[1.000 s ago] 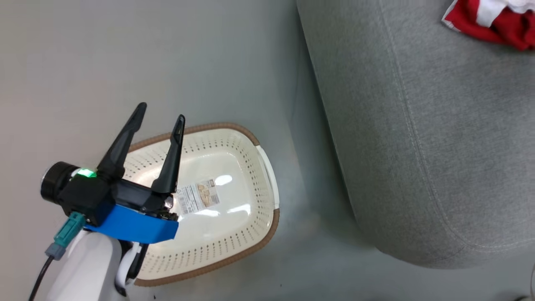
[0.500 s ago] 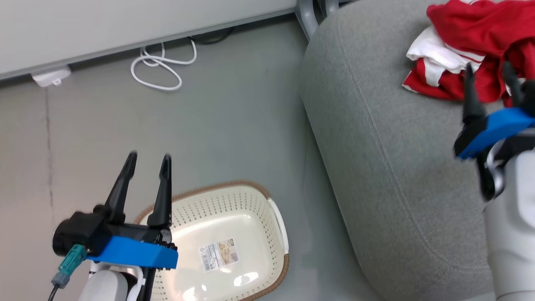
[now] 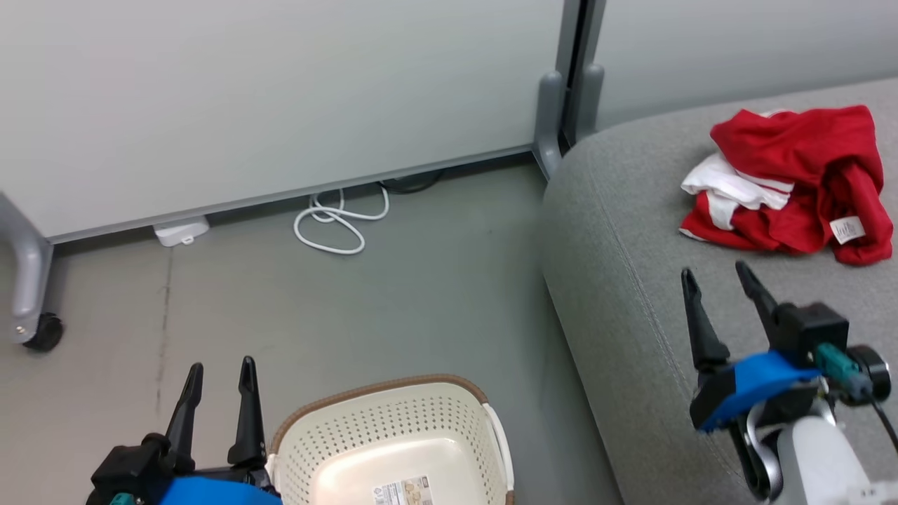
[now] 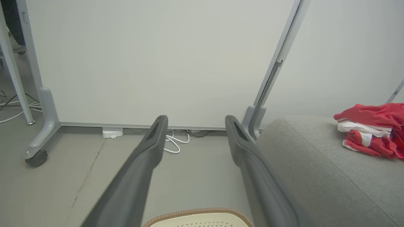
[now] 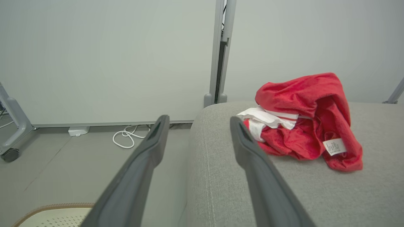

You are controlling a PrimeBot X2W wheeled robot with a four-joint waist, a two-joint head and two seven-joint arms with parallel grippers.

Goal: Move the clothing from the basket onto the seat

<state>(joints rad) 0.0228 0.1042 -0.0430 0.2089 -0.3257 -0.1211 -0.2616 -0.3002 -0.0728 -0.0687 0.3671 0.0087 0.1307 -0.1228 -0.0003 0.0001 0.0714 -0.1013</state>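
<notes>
1. Spanning the top of the head view, a pale grey-white partition panel (image 3: 280, 91) stands on grey metal legs above a smooth grey floor (image 3: 421, 294).
2. Filling the right side of the frame, the large light grey fabric-upholstered sofa (image 3: 631, 231) shows a rounded edge and a stitched seam.
3. At bottom centre, the rounded cream-white perforated plastic basket (image 3: 393, 428) with a brown woven-look rim sits on the floor just beside the sofa's front; a printed paper label (image 3: 403, 491) lies on its bare inner bottom.
4. At upper right, the bright red soft fabric clothing (image 3: 793, 154) with white bands lies in a crumpled heap on the sofa cushion, well apart from the basket, with a small white care tag (image 3: 847, 229) facing up. How many pieces make the heap cannot be told.
5. At lower right, the right gripper (image 3: 714, 270) hangs over the sofa, just below the clothing in the frame; its two long dark fingers are spread, with nothing between them.
6. At lower left, the left gripper (image 3: 222, 365) is just left of the basket rim, its fingers likewise apart and holding nothing.
7. Along the panel's foot, a coiled white cable (image 3: 337, 224) lies near a small white plug box (image 3: 181, 230); at the far left is a black caster wheel (image 3: 43, 332).
</notes>
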